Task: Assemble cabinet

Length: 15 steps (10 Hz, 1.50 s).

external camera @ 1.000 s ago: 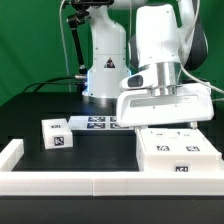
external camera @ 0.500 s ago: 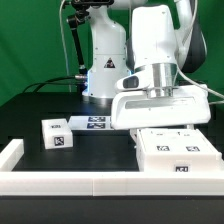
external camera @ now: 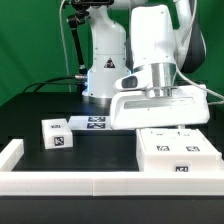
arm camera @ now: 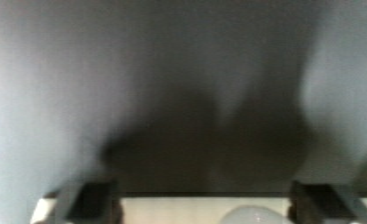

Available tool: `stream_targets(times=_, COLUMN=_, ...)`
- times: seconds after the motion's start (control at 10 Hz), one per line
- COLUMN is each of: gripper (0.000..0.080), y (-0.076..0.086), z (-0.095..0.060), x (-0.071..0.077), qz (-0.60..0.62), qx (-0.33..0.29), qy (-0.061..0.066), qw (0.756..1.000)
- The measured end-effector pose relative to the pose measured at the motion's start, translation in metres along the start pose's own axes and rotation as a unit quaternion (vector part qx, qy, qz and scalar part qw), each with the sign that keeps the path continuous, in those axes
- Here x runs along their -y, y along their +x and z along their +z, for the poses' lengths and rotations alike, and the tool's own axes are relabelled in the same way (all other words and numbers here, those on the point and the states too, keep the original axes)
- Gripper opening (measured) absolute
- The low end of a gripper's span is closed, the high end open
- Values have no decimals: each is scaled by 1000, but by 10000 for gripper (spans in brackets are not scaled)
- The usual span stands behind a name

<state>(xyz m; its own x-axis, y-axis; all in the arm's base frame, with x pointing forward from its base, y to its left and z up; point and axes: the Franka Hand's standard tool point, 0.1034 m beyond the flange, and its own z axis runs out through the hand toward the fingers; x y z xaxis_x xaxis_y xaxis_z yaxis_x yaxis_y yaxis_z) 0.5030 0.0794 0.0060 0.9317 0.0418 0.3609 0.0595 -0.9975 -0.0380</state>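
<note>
End effector [arm camera: 212, 200] spread wide beside cabinet [external camera: 178, 150] edge.

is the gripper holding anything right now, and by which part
Nothing, it seems: in the wrist view the gripper stands open, its fingers wide apart with only a pale edge and a rounded white knob between them. The cabinet lies on the table.

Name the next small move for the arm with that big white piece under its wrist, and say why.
Probably a slow, short closing of the gripper, watching for contact. In the exterior view the cabinet body lies on the table under the wrist, its tagged white top facing up. The wrist view shows only a pale edge and a rounded white knob between the open fingers, so the grip is unconfirmed.
</note>
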Motion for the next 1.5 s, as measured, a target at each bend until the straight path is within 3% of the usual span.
stream_targets(times=0.1, gripper=401, y=0, z=0, x=0, qz=0, qx=0, qy=0, qw=1000)
stream_targets(times=0.2, gripper=219, y=-1, z=0, x=0, qz=0, qx=1, qy=0, qw=1000)
stream_targets(times=0.4, gripper=202, y=-3, z=0, x=0, qz=-1, qx=3, qy=0, qw=1000)
stream_targets(times=0.6, gripper=39, y=-5, z=1, x=-1, qz=-3, qx=5, qy=0, qw=1000)
stream_targets(times=1.0, gripper=3, y=-4, z=-1, x=0, qz=-4, qx=6, qy=0, qw=1000)
stream_targets(times=1.5, gripper=2, y=22, z=-49, x=-2, qz=-11, qx=12, qy=7, qw=1000)
